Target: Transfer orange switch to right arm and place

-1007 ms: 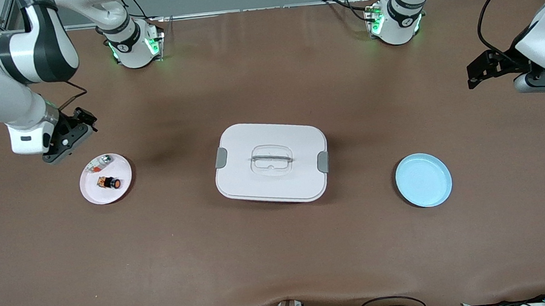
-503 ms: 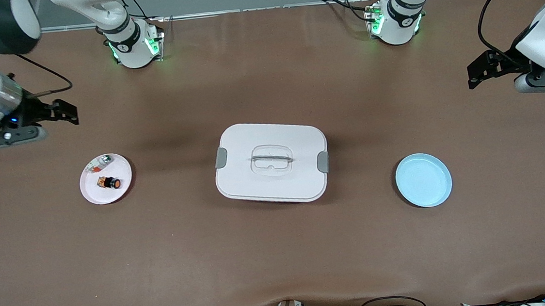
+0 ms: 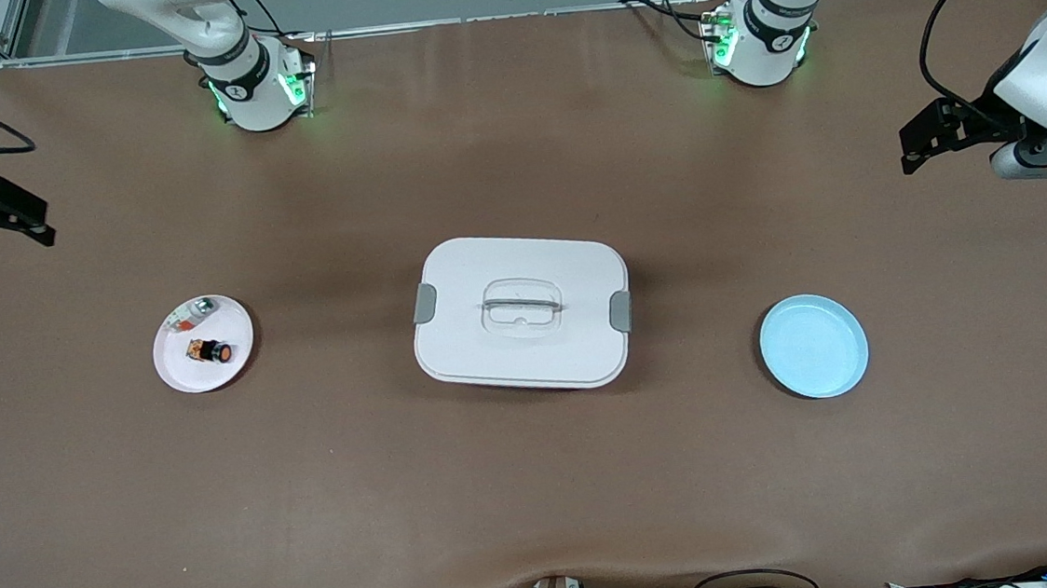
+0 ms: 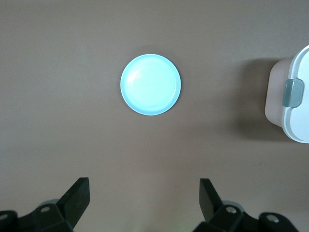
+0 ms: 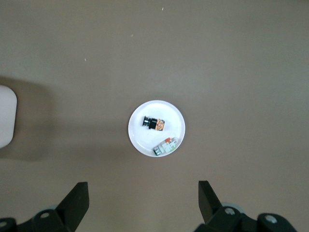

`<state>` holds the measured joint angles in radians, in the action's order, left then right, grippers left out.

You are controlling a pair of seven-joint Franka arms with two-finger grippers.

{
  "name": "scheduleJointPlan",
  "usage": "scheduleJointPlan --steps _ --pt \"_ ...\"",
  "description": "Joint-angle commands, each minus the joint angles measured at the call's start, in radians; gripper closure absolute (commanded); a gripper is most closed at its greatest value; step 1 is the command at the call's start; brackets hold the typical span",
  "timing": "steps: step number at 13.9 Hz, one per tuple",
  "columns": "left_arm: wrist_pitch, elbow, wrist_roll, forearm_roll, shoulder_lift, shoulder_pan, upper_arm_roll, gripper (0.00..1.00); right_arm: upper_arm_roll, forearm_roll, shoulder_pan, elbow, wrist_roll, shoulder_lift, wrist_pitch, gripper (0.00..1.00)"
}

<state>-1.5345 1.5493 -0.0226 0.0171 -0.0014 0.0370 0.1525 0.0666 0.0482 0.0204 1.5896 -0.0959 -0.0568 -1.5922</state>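
Observation:
The orange switch point(image 3: 210, 351), a tiny black block with a round orange cap, lies on a pale pink plate point(image 3: 182, 375) toward the right arm's end of the table. The right wrist view shows the switch point(image 5: 153, 123) on that plate point(image 5: 144, 140), well below my right gripper point(image 5: 144, 200). That right gripper point(image 3: 0, 228) hangs open and empty over bare table at the right arm's end. My left gripper point(image 3: 918, 146) waits open and empty over the left arm's end of the table; in its wrist view the gripper point(image 4: 145, 203) holds nothing.
A small clear-and-white part point(image 3: 191, 313) shares the pink plate. A white lidded box point(image 3: 526, 369) with grey clasps sits mid-table. A light blue plate point(image 3: 814, 346) lies toward the left arm's end, and the left wrist view shows this plate point(image 4: 150, 84) too.
My right arm has swung away from beside the pink plate, out toward the right arm's end of the table. The left arm has hardly moved. Switch and plates lie as before.

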Motion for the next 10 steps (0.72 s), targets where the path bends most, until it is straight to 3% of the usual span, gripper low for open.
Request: scheduleJointPlan --steps 1,10 --pt "-0.013 0.022 0.021 -0.011 -0.028 0.009 0.001 0.00 -0.005 -0.013 -0.013 -0.062 0.007 0.029 0.017 0.00" --pt "-0.019 0.015 0.023 0.000 -0.015 0.009 -0.007 0.00 -0.008 -0.019 -0.023 -0.073 0.016 0.055 0.015 0.00"
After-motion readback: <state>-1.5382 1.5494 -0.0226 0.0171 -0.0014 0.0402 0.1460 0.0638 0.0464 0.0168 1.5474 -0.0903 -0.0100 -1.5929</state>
